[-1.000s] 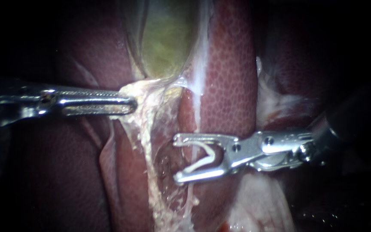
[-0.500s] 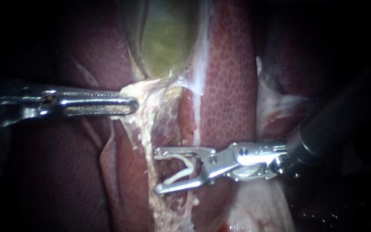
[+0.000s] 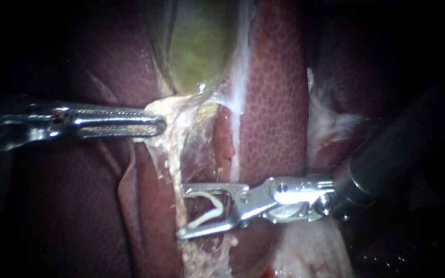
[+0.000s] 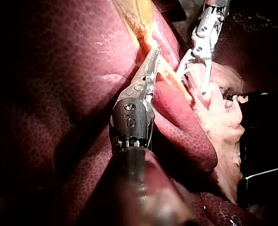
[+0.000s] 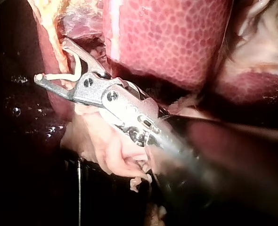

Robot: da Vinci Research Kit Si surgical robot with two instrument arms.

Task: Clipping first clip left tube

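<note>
The greenish gallbladder [image 3: 197,46] lies between lobes of red liver [image 3: 271,103]. My left instrument [image 3: 155,125] [image 4: 153,54] reaches in level, jaws shut on the pale tissue at the gallbladder's lower end and holding it toward the left. From there a pale stringy tube [image 3: 173,167] runs downward. My right instrument [image 3: 183,212] [image 5: 52,59] carries a white clip [image 3: 209,210] [image 5: 59,75] seated in both jaws, which stand wide apart. The jaws straddle the tube, one tip on either side of it. It also shows beside the left instrument in the left wrist view as the right instrument [image 4: 193,82].
Pale fatty tissue [image 3: 330,121] lies to the right of the liver lobe, above the right instrument's shaft [image 3: 387,159]. More pale tissue [image 5: 110,150] bulges under the right instrument's wrist. Dark liver [image 3: 78,206] fills the lower left.
My right instrument has moved left and slightly down, and its clip-bearing jaws now sit astride the pale tube. The left instrument has kept its hold and place.
</note>
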